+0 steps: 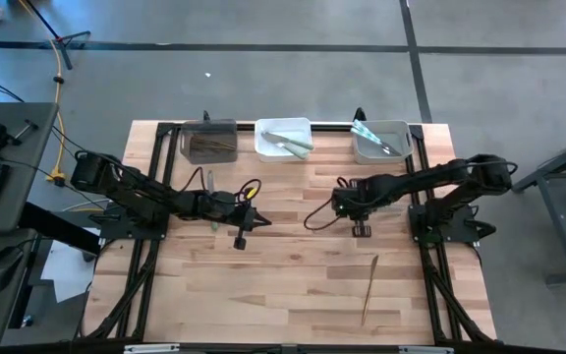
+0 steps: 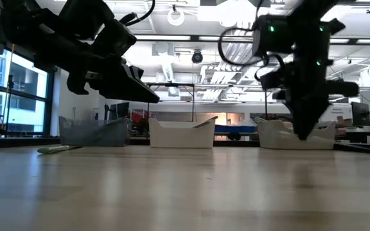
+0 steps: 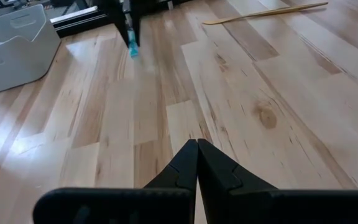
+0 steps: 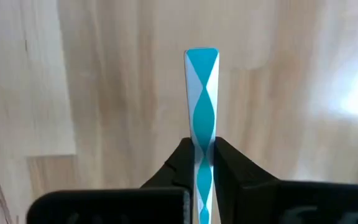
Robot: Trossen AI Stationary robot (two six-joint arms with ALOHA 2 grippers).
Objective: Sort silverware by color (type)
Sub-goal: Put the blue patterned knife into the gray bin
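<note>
My right gripper (image 1: 359, 226) stands over the table's middle right, pointing down and shut on a light blue-handled piece of silverware (image 4: 201, 93), which also shows far off in the left wrist view as a blue piece (image 3: 132, 46). My left gripper (image 3: 197, 148) is shut on nothing and hovers above the middle left of the table (image 1: 260, 218). A pale green piece (image 1: 210, 185) lies flat on the wood beside the left arm. A bronze piece (image 1: 369, 285) lies flat toward the near right. More pieces lie in the three bins. My right gripper pinches the blue piece between its two fingers (image 4: 182, 158), partway along the handle (image 4: 202, 146). It comes from above, pointing down, with the fingers across the piece. The piece is held roughly level between the fingers, its flat free end (image 4: 201, 59) clear of the table.
Three bins stand in a row along the far edge: a dark one (image 1: 209, 128) with brown pieces, a white one (image 1: 263, 147) with pale green pieces, and a grey one (image 1: 401, 147) with light blue pieces. Bare wood lies between the arms and along the near edge.
</note>
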